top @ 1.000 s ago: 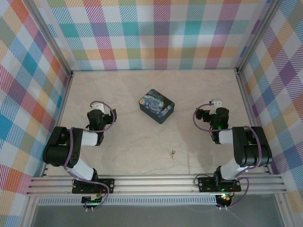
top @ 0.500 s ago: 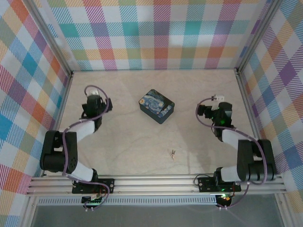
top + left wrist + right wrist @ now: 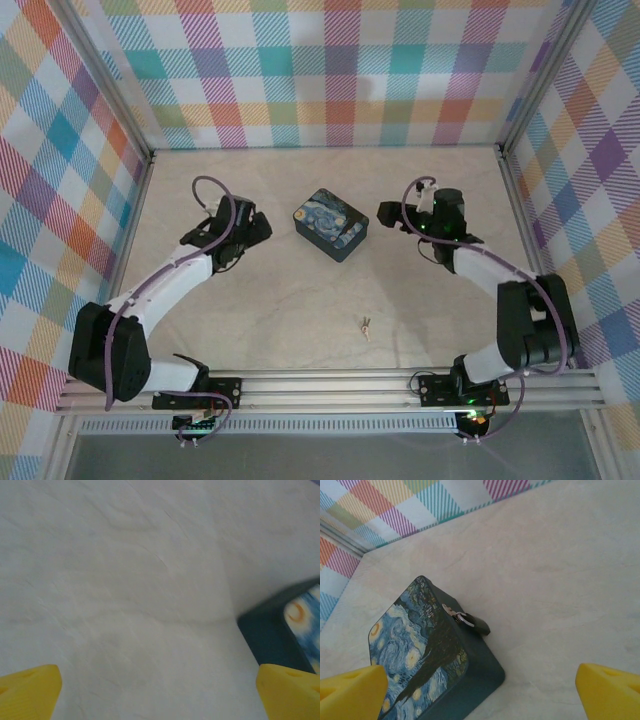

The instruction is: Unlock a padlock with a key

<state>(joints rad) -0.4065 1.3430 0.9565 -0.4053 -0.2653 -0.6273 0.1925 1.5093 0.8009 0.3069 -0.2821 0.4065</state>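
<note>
key (image 3: 366, 325) hasn't moved, sits at 6 o'clock of the tin (image 3: 331, 224). just swung both arms in: left pincer (image 3: 252, 228) at its 9 o'clock, right pincer (image 3: 392, 214) at 3, both wide and empty. approach only, nothing grasped yet. right wrist cam gives me the padlock (image 3: 481, 625), hung off the tin's side wall; top cam gives the key.
</note>
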